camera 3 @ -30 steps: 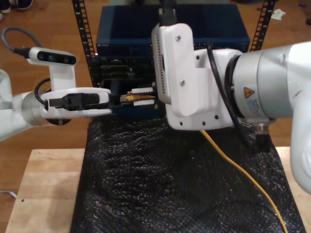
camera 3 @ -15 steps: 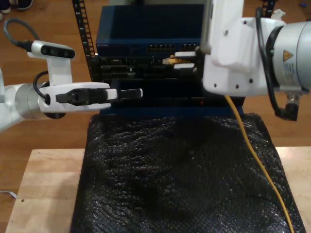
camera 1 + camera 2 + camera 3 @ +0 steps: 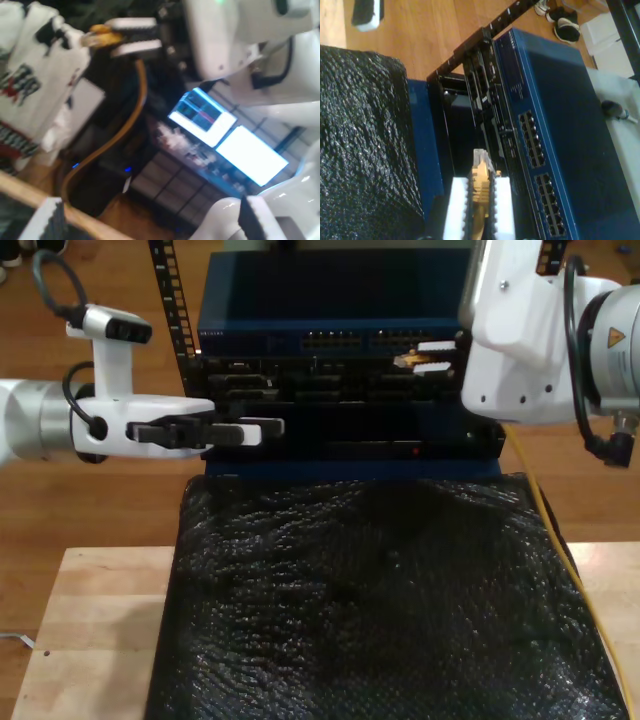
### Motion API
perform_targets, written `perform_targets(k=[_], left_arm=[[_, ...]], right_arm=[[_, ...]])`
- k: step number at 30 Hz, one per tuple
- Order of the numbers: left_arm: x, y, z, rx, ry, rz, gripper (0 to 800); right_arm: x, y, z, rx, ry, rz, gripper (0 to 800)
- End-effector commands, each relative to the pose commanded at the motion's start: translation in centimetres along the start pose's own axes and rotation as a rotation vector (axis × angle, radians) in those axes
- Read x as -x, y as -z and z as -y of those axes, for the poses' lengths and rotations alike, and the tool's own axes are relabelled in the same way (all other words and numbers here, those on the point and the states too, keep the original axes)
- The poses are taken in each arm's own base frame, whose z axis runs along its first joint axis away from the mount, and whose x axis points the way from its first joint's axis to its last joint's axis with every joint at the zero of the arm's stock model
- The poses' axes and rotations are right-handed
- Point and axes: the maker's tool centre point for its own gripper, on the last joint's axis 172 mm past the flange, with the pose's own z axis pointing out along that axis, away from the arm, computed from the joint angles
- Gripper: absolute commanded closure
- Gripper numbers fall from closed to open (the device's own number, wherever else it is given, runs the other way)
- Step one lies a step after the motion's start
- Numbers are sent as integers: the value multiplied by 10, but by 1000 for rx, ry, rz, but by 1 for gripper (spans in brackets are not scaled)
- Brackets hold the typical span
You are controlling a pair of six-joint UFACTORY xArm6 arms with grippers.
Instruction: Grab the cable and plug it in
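Note:
The yellow-orange cable (image 3: 545,510) runs up from the exterior view's lower right to my second gripper (image 3: 432,356), which is shut on it just behind the clear plug (image 3: 403,360). The plug (image 3: 480,162) sticks out past the white fingers (image 3: 456,205) and points to the exterior view's left, along the front of the blue switch (image 3: 560,125), a short way off its rows of ports (image 3: 532,140). My first gripper (image 3: 262,430) hovers at the exterior view's left, in front of the rack, well apart from the plug. It is open, with its two fingertips spread wide around (image 3: 150,222) and nothing between them. It faces the held cable (image 3: 140,95).
The blue switch (image 3: 330,300) sits on a rack of dark units (image 3: 300,390) between perforated posts (image 3: 170,300). A black bubble-textured mat (image 3: 370,600) covers the wooden table (image 3: 90,620) in front of the rack. Black arm cables hang beside the second arm's wrist (image 3: 585,390).
My second gripper has carried the plug toward the exterior view's right, at about the same height. My first gripper has parted from the plug and drawn back.

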Motion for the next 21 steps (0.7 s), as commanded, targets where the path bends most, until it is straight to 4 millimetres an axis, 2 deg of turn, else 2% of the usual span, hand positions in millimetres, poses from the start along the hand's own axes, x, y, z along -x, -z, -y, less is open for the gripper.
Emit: perform_targets(k=[3,8,12,21], left_arm=[[10,15,12,-64,10,40,3],[36,54,33,-206,36,134,3],[42,68,33,-251,22,214,3],[72,111,37,-374,30,410,3]], right_arm=[[12,-7,1,-12,-16,21,800],[33,-13,-1,-14,-52,55,800],[47,-18,-4,-18,-77,78,800],[51,-21,-2,-24,-83,84,800]])
